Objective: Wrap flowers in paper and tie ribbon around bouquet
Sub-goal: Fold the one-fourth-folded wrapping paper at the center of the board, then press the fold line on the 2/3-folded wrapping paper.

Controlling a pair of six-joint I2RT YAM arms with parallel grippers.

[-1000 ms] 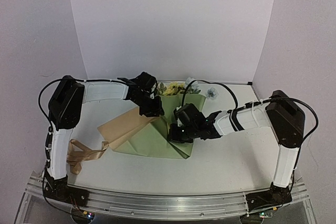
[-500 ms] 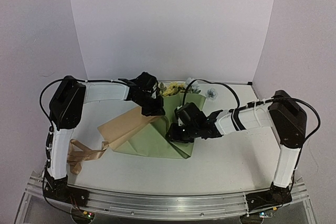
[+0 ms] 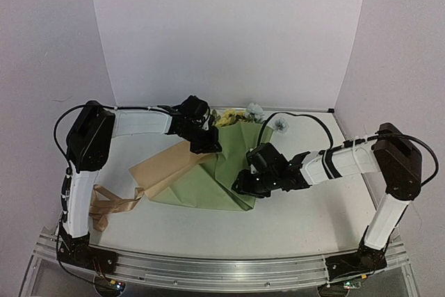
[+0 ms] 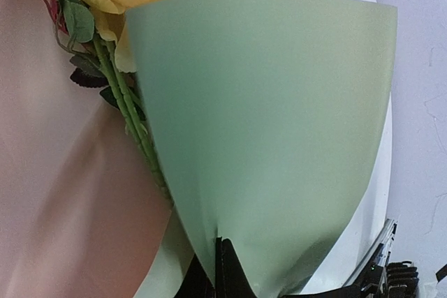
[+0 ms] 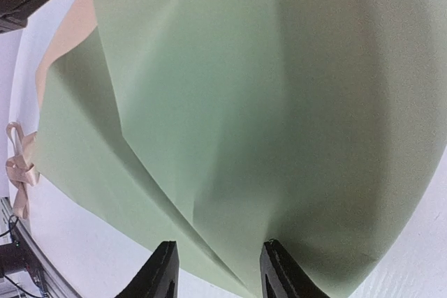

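The white tabletop (image 3: pixel 306 220) in front of me carried three things. The olive-green paper (image 3: pixel 201 189) lay across its middle, creased, with one part folded over toward my left so that its tan underside showed. The flowers (image 3: pixel 233 117) rested at the far end, yellow and pale blue blooms reaching past the paper's far edge onto the bare surface. The tan ribbon (image 3: pixel 111 205) lay in loose loops near the front-left corner, just beside the paper.
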